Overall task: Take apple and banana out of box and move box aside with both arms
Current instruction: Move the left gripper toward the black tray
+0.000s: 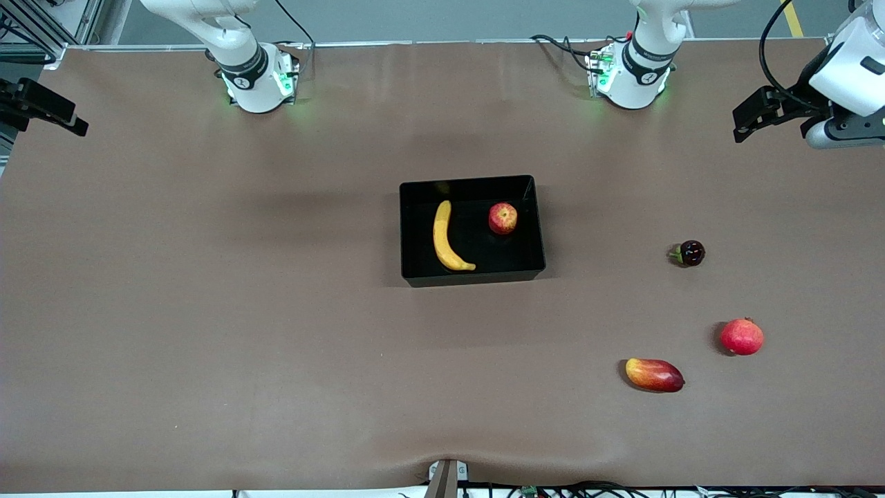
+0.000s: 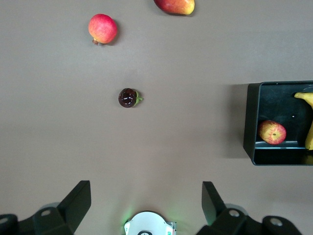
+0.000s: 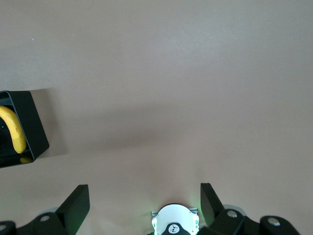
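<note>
A shallow rectangular glossy black plastic box [image 1: 472,275] is sitting near the middle of the brown worktop [image 1: 207,311], holding a long curved yellow banana [image 1: 446,237] along its wall toward the right arm's end and a small round red apple with a yellow patch [image 1: 502,218] toward the left arm's end, the two fruits lying apart. Wide bare worktop is stretching from the box toward the right arm's end and toward the front camera. Toward the left arm's end, well apart from the box, a small dark purple round fruit with a green stem [image 1: 688,253] is lying, with a larger plain-red round fruit [image 1: 742,337] and an oblong red-yellow mango [image 1: 654,374] nearer the camera. The left pincer [image 2: 145,198] is hanging over the worktop's edge at the left arm's end, its fingers spread wide and gripping nothing. The right pincer [image 3: 145,200] is waiting over the opposite end of the worktop, its fingers likewise spread wide and empty
</note>
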Motion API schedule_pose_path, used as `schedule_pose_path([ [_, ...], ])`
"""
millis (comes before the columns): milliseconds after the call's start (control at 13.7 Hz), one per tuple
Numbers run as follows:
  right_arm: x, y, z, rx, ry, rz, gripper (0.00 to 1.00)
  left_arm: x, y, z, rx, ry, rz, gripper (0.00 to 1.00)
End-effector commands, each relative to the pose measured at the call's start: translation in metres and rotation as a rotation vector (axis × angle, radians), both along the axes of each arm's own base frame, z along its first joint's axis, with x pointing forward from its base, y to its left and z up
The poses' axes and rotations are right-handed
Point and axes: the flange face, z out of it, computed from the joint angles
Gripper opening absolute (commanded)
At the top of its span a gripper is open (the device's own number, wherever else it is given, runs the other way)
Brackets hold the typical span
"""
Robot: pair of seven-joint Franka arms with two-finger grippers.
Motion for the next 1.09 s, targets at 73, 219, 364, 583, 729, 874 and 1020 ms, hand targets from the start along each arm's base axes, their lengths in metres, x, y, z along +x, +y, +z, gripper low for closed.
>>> schedule_pose_path([
  [73,0.0,0.0,0.004,0.012,-0.01,-0.003,1.0,0.002,0.0,0.002,0.018,-0.009,-0.005,1.0],
  [219,-0.001,0.0,0.005,0.012,-0.011,-0.003,1.0,0.006,-0.006,-0.005,0.02,0.005,-0.007,1.0],
  [364,0.0,0.0,0.005,0.012,-0.014,-0.003,1.0,0.014,-0.035,-0.034,0.026,0.058,-0.024,1.0],
  [583,0.008,-0.003,0.002,0.009,-0.007,-0.006,1.0,0.021,-0.1,-0.08,0.053,0.106,0.061,1.0],
  [729,0.008,-0.004,0.001,0.009,-0.007,-0.009,1.0,0.02,-0.143,-0.121,0.049,0.072,0.096,1.0],
  [874,0.008,-0.006,0.001,0.01,-0.005,-0.012,1.0,0.012,-0.18,-0.169,0.034,0.027,0.185,1.0],
  [1020,0.01,-0.006,-0.002,0.007,0.001,-0.012,1.0,0.005,-0.221,-0.208,0.018,0.007,0.318,1.0],
])
